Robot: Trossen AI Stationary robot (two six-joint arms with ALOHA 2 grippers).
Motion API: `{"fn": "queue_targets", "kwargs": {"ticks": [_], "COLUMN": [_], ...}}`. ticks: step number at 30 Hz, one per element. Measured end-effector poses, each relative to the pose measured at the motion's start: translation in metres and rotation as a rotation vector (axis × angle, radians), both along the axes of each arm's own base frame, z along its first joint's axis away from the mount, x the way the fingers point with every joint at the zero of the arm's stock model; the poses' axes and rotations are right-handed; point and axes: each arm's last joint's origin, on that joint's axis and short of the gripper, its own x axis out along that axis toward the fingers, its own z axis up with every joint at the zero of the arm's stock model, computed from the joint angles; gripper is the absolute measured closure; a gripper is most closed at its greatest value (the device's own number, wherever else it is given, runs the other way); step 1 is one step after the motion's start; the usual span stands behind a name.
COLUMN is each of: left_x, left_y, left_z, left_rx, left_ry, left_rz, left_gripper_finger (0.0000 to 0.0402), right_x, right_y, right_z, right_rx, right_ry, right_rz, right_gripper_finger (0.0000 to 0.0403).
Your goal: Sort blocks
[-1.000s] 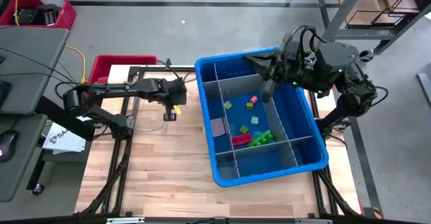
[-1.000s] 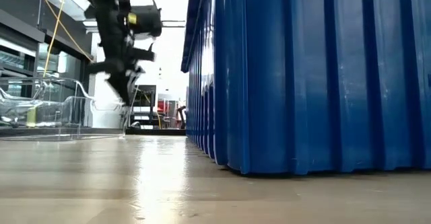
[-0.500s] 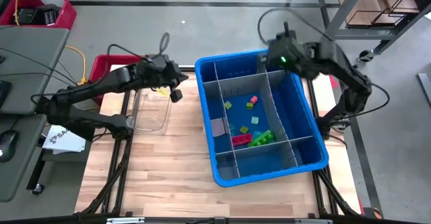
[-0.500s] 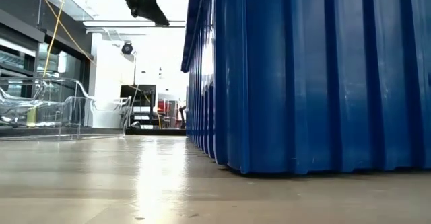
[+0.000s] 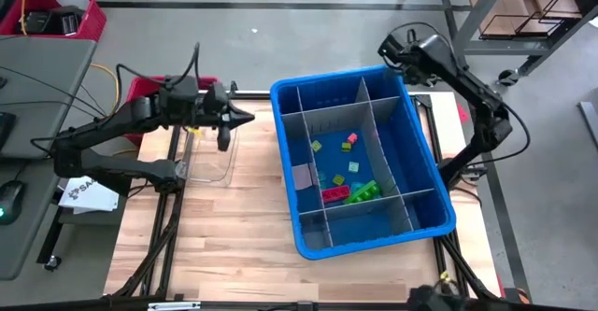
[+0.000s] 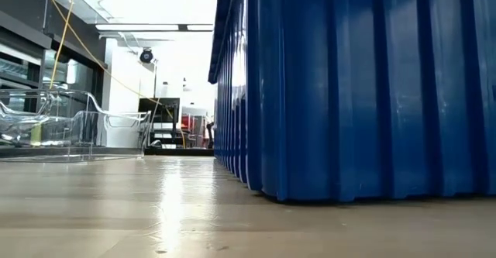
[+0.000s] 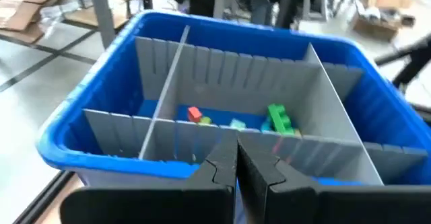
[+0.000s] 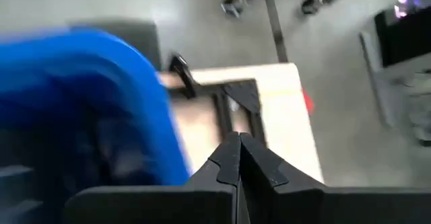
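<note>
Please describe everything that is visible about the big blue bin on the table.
The blue bin looks like ribbed plastic, rectangular, open on top, standing slightly turned on the wooden table. Thin grey dividers split it into compartments. Small coloured blocks lie in the middle compartment. Neither pincer touches it.

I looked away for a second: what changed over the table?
The right claw came down from above the big blue plastic bin to beyond its far corner. The left claw swung away, now over the clear plastic tray, pointing at the bin. Both shut, empty. The small coloured blocks stayed put.
</note>
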Motion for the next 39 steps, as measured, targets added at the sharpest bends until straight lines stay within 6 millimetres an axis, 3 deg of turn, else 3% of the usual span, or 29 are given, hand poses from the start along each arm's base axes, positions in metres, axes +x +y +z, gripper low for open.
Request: {"fn": "queue_targets", "kwargs": {"ticks": [4, 7, 13, 18, 24, 33, 39], "left_x": [-0.005, -0.005, -0.001, 0.0, -0.002, -0.017, -0.013], "left_y": [-0.008, -0.01, -0.011, -0.012, -0.012, -0.022, -0.025], "left_z": [-0.006, -0.013, -0.027, -0.035, -0.053, -0.116, -0.142], "left_rx": [0.01, 0.026, 0.018, -0.001, -0.051, -0.294, -0.329], "left_ry": [0.083, 0.142, 0.173, 0.192, 0.289, 0.615, 0.599], "left_rz": [-0.008, 0.019, 0.027, 0.031, 0.072, 0.16, 0.177], "left_gripper_finger": [0.0401, 0.0401, 0.0401, 0.0401, 0.0401, 0.0401, 0.0401], "right_x": [-0.018, -0.019, -0.022, -0.024, -0.019, -0.015, -0.001], "right_y": [0.003, 0.012, 0.042, 0.078, 0.122, 0.17, 0.196], "right_z": [-0.009, -0.015, -0.049, -0.067, -0.062, -0.051, -0.052], "right_rx": [0.129, 0.198, 0.399, 0.448, 0.401, 0.331, 0.346], "right_ry": [0.072, 0.066, -0.017, -0.019, -0.17, -0.267, -0.372], "right_rz": [0.032, 0.103, 0.111, 0.102, 0.093, 0.108, 0.141], "right_gripper_finger": [0.0403, 0.0403, 0.0403, 0.0403, 0.0403, 0.0403, 0.0403]}}
